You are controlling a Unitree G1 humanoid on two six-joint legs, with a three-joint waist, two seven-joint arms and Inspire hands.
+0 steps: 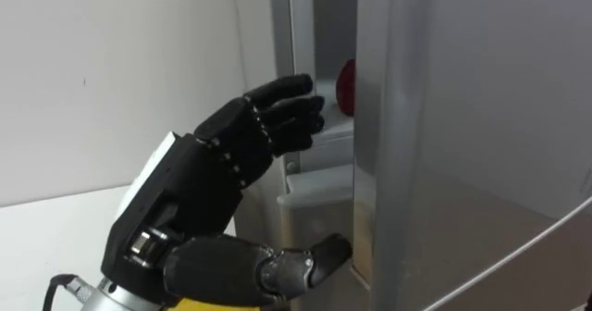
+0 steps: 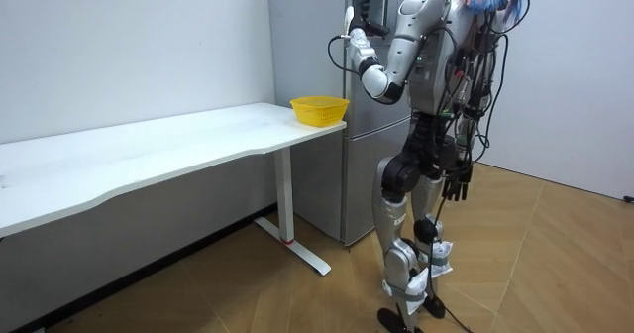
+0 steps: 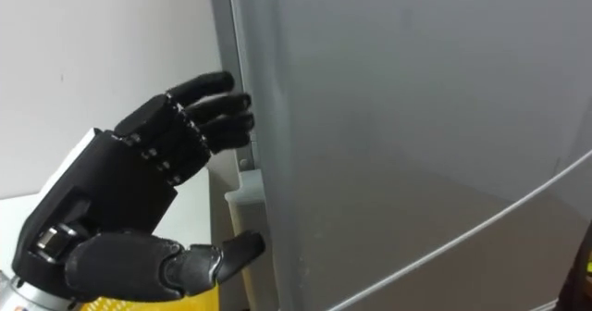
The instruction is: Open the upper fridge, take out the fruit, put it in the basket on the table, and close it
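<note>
Fingers (image 1: 287, 93) of your left hand (image 1: 185, 191): gently bent, close together, holding nothing, reaching into the gap left of the fridge door (image 1: 444, 117), thumb at the door's edge. Red item (image 1: 345, 86): just inside, on an upper shelf. Right hand (image 2: 460, 185): low at your side.

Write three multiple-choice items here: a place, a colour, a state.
1. Where does the yellow bowl stand? A on the floor; B on the table, by the fridge; C inside the fridge.
2. What colour is the item seen inside the fridge? A red; B blue; C green.
3. How is the left hand? A curled round a handle; B open at the door edge; C hanging down.
B: it sits at the tabletop's end. A: red shows through the gap. B: it is open beside the door.
</note>
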